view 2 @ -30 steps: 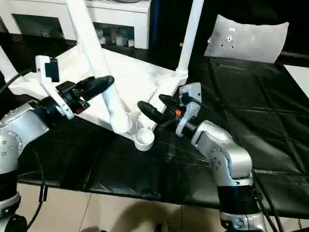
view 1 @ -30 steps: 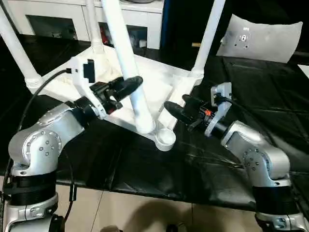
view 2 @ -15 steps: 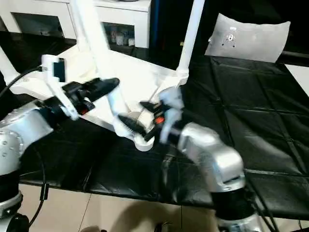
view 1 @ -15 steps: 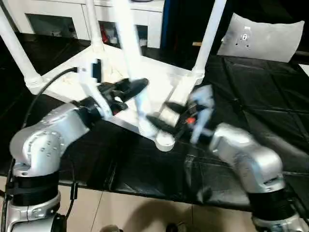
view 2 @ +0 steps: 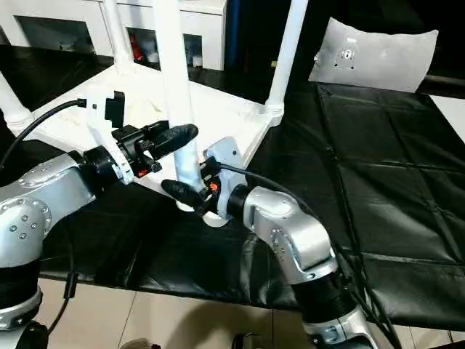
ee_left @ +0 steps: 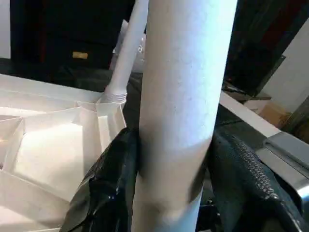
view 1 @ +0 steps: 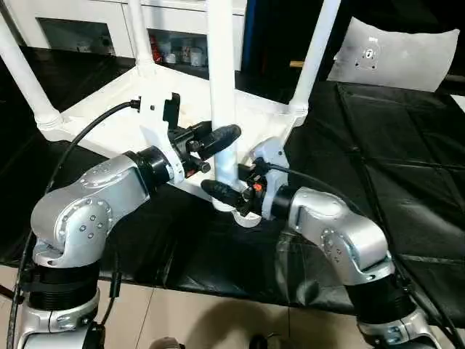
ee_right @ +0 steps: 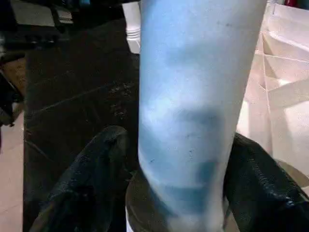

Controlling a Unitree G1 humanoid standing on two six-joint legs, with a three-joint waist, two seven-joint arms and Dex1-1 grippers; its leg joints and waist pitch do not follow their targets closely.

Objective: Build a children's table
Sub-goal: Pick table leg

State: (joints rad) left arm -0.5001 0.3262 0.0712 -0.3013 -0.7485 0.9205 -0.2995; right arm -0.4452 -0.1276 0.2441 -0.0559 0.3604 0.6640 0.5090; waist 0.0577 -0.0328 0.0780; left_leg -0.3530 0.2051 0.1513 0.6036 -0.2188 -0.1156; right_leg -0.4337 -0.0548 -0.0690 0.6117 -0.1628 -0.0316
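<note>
at frame centre the upturned table top (view 1: 102, 120) lies on the black desk (view 1: 407, 182); left claw (view 1: 218, 137) grips the upright leg (view 1: 221, 87), right claw (view 1: 221, 193) brackets its base, not visibly pinching, to steady it into the corner socket (view 1: 247, 217).

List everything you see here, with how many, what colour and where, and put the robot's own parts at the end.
table top: one, white, upside down on the black surface, ribbed underside up.
fitted legs: three, white, upright in the far, left and right corner sockets.
fourth leg: one, white, upright at the near corner socket, between both grippers.
black sheet: one, covering the work surface.
cabinet: one, white, shelved, behind the table.
cushion-like panel: one, grey-white, far right.
floor tiles: beige, along the near edge.
left gripper: one, black fingers pressed on either side of the fourth leg.
right gripper: one, black fingers flanking the fourth leg just above the socket.
forearms: two, silver.
</note>
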